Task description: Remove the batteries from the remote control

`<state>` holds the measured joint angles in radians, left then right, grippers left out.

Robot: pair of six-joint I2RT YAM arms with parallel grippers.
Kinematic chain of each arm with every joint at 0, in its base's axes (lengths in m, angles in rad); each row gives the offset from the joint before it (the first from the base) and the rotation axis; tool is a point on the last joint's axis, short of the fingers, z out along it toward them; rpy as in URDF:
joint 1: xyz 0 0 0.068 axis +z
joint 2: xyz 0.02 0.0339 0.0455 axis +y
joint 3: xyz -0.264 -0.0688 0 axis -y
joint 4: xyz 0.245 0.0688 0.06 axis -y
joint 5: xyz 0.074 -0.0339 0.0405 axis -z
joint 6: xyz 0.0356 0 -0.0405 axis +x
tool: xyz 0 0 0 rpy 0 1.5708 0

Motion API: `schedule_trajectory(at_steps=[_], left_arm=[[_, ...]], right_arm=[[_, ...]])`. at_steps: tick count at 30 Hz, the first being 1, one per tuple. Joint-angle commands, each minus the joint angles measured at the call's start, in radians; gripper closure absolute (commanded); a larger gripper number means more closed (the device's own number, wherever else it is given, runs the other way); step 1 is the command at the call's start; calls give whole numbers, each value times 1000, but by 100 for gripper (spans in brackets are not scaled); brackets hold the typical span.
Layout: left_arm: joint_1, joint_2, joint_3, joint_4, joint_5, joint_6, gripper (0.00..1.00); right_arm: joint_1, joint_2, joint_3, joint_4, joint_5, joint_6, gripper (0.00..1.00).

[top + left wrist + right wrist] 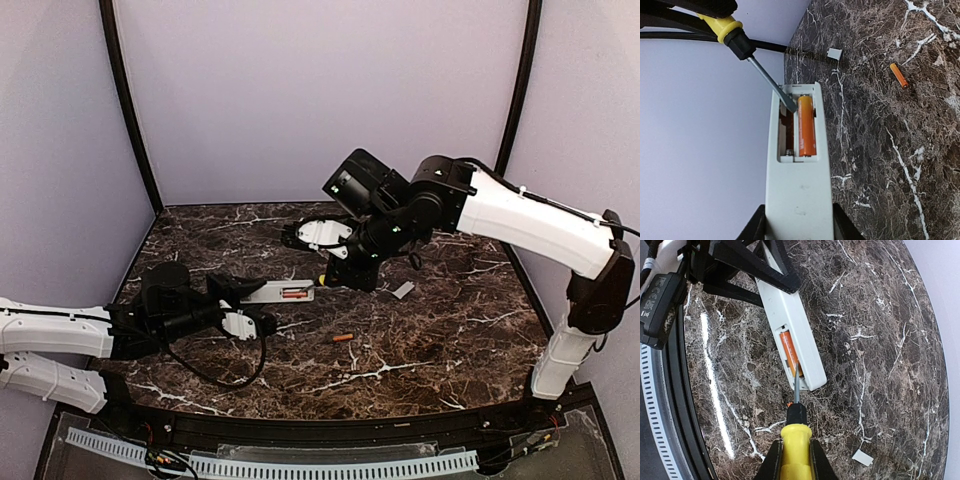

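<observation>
My left gripper [243,306] [799,222] is shut on the near end of the white remote control [283,292] [799,192] [790,310], back side up with the battery bay open. One orange battery [807,125] [789,351] lies in the bay; the slot beside it is empty. A second battery [343,338] [899,75] lies loose on the table. My right gripper [348,268] [795,457] is shut on the yellow-handled screwdriver [796,437] [729,30]. The screwdriver's tip rests at the far end of the seated battery.
The small grey-white cover piece [403,290] [834,53] [862,457] lies on the dark marble table right of the remote. The white plate on my right gripper's wrist sits at the back centre. The left arm's cable [235,372] loops over the table near the front.
</observation>
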<state>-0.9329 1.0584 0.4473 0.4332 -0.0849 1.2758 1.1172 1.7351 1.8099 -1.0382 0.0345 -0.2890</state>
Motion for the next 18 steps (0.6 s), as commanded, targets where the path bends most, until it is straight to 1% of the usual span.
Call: schedule_trajectory(at_steps=[1,18], left_arm=[[3,-16,-5,-6,26,-21,100],[2,-45,-13,-8,56,-8,100]], right_arm=[[13,-16,14,32,34,20,100],[40,42,29,-34,34,-5,100]])
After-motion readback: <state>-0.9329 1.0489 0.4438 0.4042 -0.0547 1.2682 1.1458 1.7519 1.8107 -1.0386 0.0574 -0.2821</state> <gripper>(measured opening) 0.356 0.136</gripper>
